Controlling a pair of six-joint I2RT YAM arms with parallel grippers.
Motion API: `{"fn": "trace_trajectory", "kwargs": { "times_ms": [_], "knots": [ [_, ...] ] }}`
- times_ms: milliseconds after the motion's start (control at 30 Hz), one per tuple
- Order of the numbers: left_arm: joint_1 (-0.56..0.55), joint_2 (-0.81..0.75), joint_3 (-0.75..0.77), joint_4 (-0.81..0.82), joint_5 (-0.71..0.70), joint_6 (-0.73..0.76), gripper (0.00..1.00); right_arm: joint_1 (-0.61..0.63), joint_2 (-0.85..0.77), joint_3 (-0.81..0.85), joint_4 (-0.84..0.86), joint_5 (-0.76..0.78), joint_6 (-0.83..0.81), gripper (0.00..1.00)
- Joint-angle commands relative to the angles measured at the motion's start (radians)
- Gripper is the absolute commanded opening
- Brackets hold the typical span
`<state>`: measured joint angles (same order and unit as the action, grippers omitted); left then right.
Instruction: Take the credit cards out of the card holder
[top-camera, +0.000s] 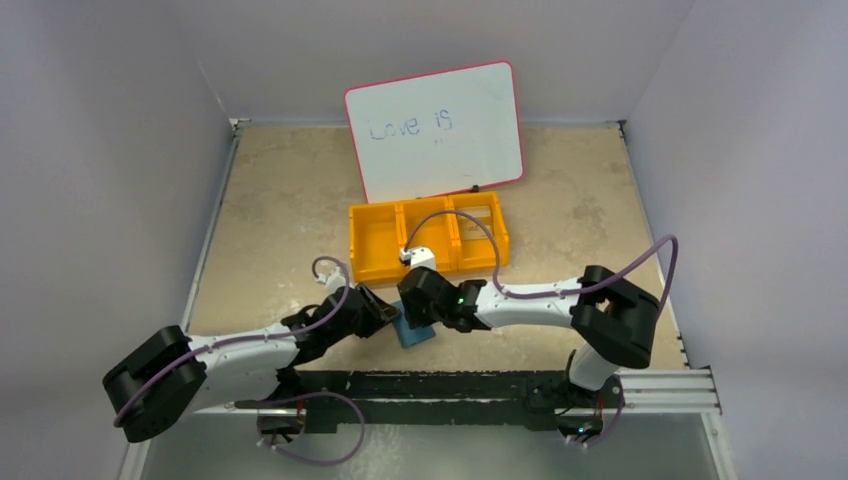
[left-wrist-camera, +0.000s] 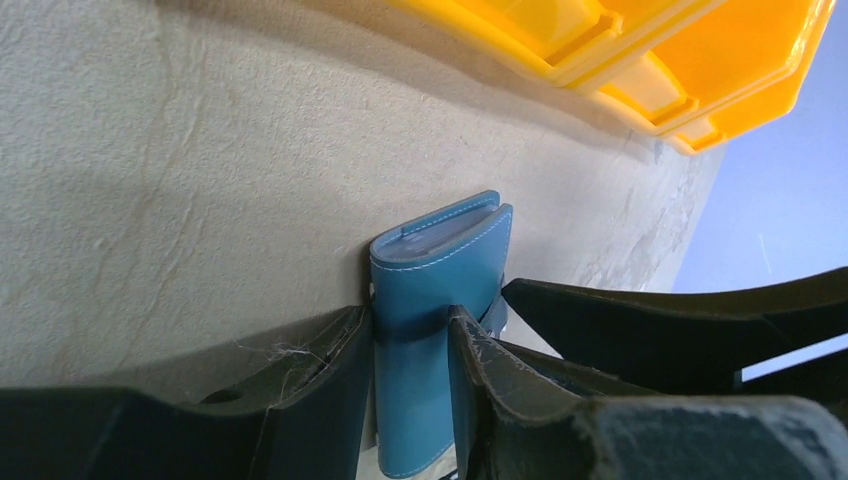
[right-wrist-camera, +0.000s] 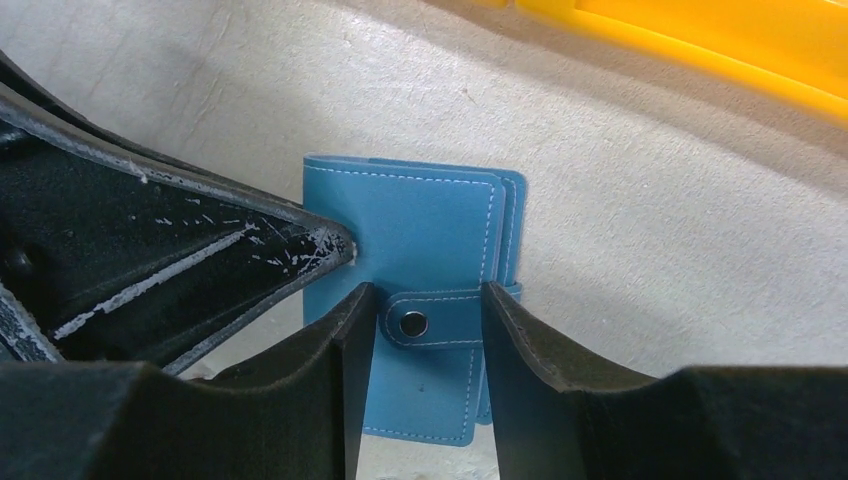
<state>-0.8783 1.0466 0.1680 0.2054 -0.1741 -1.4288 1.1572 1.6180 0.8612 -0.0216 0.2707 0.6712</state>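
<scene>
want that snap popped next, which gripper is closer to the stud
Right. The right gripper straddles the snap stud; the left gripper is at the card holder's edge, off to the side.

Orange bin (top-camera: 375, 272) just beyond card holder (top-camera: 415, 335); bare table (top-camera: 270, 200) far left and right

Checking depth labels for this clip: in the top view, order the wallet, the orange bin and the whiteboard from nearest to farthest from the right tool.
1. The wallet, directly under the right tool, toward the near edge of the table.
2. The orange bin, just beyond it, mid-table.
3. The whiteboard, farthest, standing behind the bin at the back.
</scene>
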Motion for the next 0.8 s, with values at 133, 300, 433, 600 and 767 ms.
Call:
{"fn": "trace_trajectory", "kwargs": {
  "times_ms": [133, 300, 433, 600, 767],
  "knots": [
    [-0.005, -0.002, 0.010, -0.060, -0.053, 0.037, 0.30, 0.062, 0.030, 0.098, -0.173, 0.120, 0.053, 0.47],
    [-0.005, -0.013, 0.025, -0.083, -0.079, 0.057, 0.25, 0.075, 0.043, 0.151, -0.209, 0.117, 0.073, 0.46],
    [-0.005, -0.002, 0.030, -0.085, -0.080, 0.063, 0.21, 0.093, 0.047, 0.156, -0.228, 0.135, 0.105, 0.43],
    [-0.005, 0.001, 0.030, -0.079, -0.075, 0.064, 0.21, 0.093, 0.100, 0.169, -0.252, 0.149, 0.151, 0.43],
    [-0.005, 0.007, 0.028, -0.077, -0.070, 0.065, 0.21, 0.093, 0.135, 0.187, -0.322, 0.208, 0.199, 0.41]
  ]
}}
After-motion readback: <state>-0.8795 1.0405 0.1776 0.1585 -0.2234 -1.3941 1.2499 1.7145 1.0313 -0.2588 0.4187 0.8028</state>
